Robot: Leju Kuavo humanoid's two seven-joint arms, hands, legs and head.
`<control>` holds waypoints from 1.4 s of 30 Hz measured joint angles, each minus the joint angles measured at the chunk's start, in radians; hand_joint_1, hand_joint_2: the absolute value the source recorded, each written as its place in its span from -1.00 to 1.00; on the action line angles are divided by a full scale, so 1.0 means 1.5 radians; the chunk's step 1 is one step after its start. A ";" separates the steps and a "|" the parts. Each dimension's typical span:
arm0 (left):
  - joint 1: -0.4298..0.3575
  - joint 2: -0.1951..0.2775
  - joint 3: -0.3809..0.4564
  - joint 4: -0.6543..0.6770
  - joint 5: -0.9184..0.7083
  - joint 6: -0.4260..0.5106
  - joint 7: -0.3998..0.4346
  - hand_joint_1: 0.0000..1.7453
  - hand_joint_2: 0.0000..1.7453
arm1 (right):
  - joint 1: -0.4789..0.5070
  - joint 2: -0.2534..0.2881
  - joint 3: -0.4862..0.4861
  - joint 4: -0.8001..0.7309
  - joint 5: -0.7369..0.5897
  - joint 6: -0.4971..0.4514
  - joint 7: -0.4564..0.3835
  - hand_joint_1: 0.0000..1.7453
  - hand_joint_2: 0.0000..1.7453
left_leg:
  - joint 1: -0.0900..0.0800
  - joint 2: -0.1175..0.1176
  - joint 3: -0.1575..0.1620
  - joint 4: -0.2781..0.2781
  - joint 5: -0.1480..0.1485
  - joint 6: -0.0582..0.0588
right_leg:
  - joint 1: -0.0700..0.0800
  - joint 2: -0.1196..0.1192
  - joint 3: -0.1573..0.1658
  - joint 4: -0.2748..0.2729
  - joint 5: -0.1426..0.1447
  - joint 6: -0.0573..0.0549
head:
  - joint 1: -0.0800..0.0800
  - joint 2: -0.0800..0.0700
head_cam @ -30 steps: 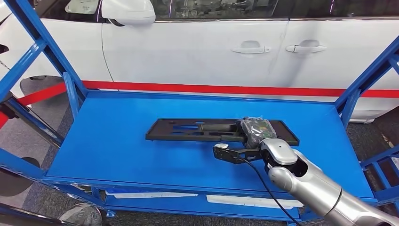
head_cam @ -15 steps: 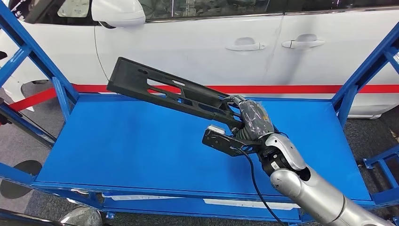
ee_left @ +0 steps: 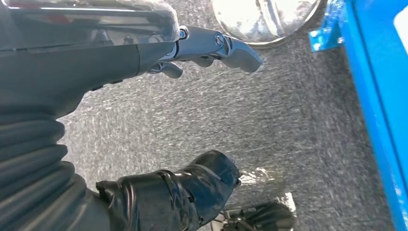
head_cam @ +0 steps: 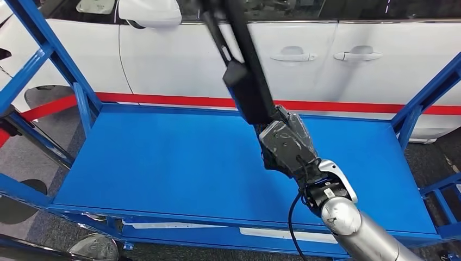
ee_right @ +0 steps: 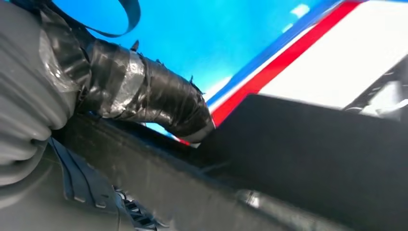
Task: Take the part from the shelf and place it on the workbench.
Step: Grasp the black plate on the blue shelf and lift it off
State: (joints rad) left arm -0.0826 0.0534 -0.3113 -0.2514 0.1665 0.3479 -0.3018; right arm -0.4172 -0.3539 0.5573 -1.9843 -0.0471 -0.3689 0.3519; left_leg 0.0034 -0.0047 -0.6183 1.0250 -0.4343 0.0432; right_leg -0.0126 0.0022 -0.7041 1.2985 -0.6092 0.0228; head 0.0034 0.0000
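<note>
My right hand [head_cam: 285, 142] grips the long black plastic part [head_cam: 247, 81] partway along. The part stands nearly upright above the blue shelf [head_cam: 163, 163], and its far end runs out of the top of the head view. In the right wrist view the taped thumb [ee_right: 149, 98] presses on the black part [ee_right: 298, 159], which crosses the picture. My left hand [ee_left: 159, 197] hangs over grey carpet in the left wrist view, its fingers apart and nothing in them.
A white car [head_cam: 304, 60] with a red belt in front of it stands right behind the shelf. Blue frame posts [head_cam: 49, 60] rise at both sides of the shelf. A black cable [head_cam: 293, 217] hangs from my right wrist. Grey carpet floor [ee_left: 288, 130] lies beside the shelf.
My right hand has lifted the part off the shelf and swung it from flat, through a slant, to nearly upright. The camera shifted slightly.
</note>
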 joint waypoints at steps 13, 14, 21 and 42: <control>0.001 -0.010 0.000 0.000 -0.006 0.007 0.014 -1.00 1.00 | 0.009 0.012 0.000 -0.030 -0.115 -0.078 -0.046 1.00 1.00 | -0.001 -0.001 -0.055 0.094 -0.061 -0.035 | 0.000 -0.004 0.059 -0.165 0.106 -0.032 | -0.003 0.000; 0.001 -0.010 0.000 0.000 -0.006 0.007 0.015 -1.00 1.00 | 0.009 0.013 0.000 -0.033 -0.123 -0.083 -0.050 1.00 1.00 | 0.000 0.000 -0.067 0.137 -0.091 -0.037 | 0.001 -0.004 0.051 -0.165 0.112 -0.033 | -0.003 0.000; -0.004 -0.009 -0.001 0.000 -0.009 0.008 0.017 -1.00 1.00 | 0.012 0.013 -0.001 -0.053 -0.136 -0.108 -0.062 1.00 1.00 | -0.010 0.000 0.076 0.006 -0.077 -0.019 | 0.003 -0.005 0.013 -0.165 0.150 -0.027 | -0.004 0.000; 0.000 -0.008 -0.003 0.001 -0.013 0.008 0.023 -1.00 1.00 | 0.018 0.006 -0.011 -0.083 -0.085 -0.120 -0.036 1.00 1.00 | 0.002 0.003 -0.058 0.036 0.008 -0.030 | -0.010 0.000 0.095 -0.165 0.072 -0.020 | -0.002 0.000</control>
State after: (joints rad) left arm -0.0825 0.0407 -0.3165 -0.2506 0.1477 0.3605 -0.2667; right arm -0.3896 -0.3453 0.5406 -2.1093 -0.1746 -0.5492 0.2984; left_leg 0.0066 0.0003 -0.7055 1.0792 -0.4227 -0.0025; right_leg -0.0270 0.0015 -0.5609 1.0515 -0.5008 -0.0066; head 0.0011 0.0000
